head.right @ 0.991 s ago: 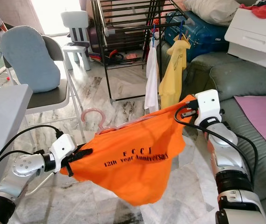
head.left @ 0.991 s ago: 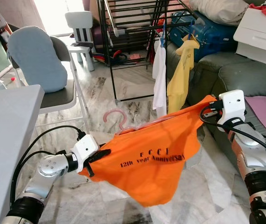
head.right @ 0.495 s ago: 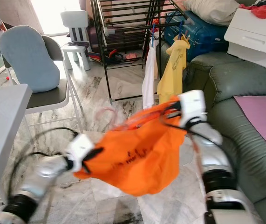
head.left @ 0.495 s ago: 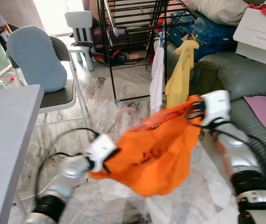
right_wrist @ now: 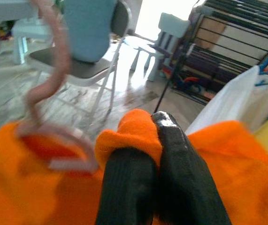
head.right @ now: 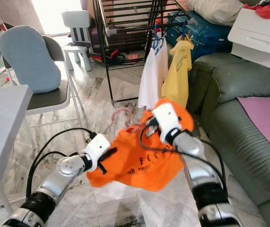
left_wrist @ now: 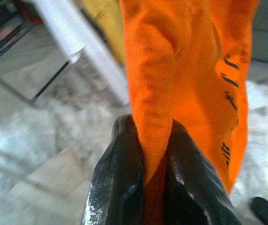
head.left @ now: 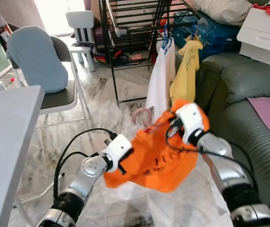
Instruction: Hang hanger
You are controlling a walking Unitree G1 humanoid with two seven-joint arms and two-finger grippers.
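You are in the carrying step: the left gripper point(left_wrist: 145, 187) and right gripper point(right_wrist: 152, 164) each pinch the orange shirt point(head.left: 158, 158) on its pink hanger point(head.left: 143, 116), so next lift the hook toward the drying rack point(head.left: 125, 28) at 12 o'clock.

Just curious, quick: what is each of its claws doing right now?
Left gripper: shut on the orange shirt.
Right gripper: shut on the same orange shirt, near the pink hanger.

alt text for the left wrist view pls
Two black fingers of the left tool pinch a fold of an orange shirt with dark lettering. Behind are a marble floor, a white garment and a yellow one.
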